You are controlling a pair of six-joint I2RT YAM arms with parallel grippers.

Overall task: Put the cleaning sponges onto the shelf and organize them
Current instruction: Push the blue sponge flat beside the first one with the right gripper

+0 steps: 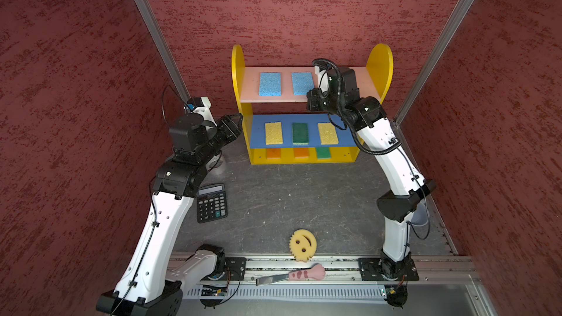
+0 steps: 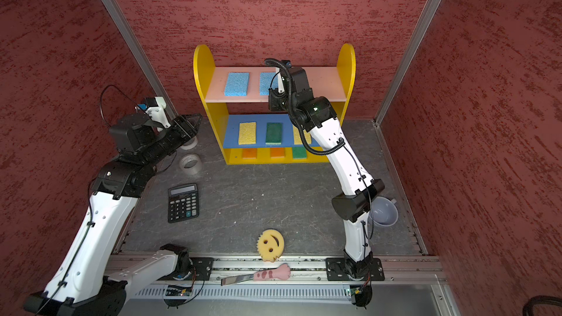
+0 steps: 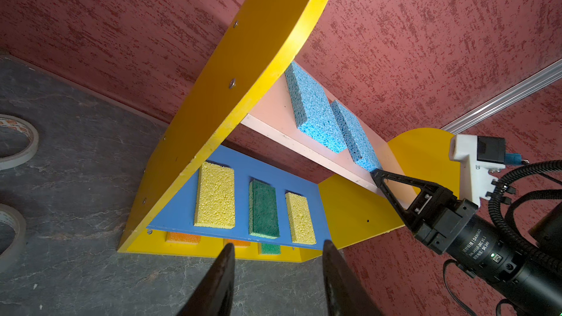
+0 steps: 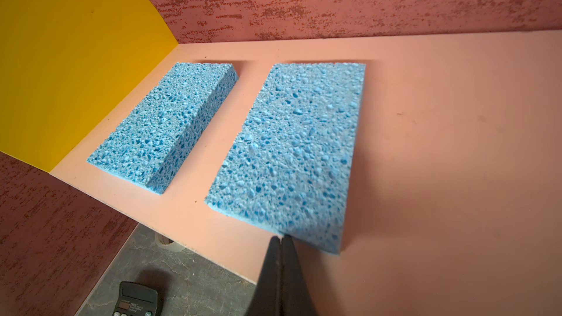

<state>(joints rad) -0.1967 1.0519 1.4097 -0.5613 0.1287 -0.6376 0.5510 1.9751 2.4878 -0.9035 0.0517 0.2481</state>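
The shelf [image 1: 238,65] stands against the back wall. Two blue sponges [image 1: 270,84] [image 4: 298,147] lie flat on its pink upper board. A yellow [image 1: 273,133], a green [image 1: 300,133] and a yellow sponge [image 1: 327,133] lie on the blue board. Two orange sponges [image 1: 273,153] and a green one [image 1: 323,152] sit on the base. The round smiley sponge [image 1: 303,244] lies at the table's front. My right gripper [image 4: 280,238] is shut and empty, its tips at the near edge of the right-hand blue sponge. Left of the shelf, my left gripper [image 3: 278,244] is open and holds nothing.
A calculator [image 1: 211,202] lies by the left arm. Two grey tape rolls [image 2: 190,164] sit left of the shelf. A pink cat-paw tool [image 1: 304,274] rests on the front rail. A grey cup [image 2: 384,211] stands behind the right arm's elbow.
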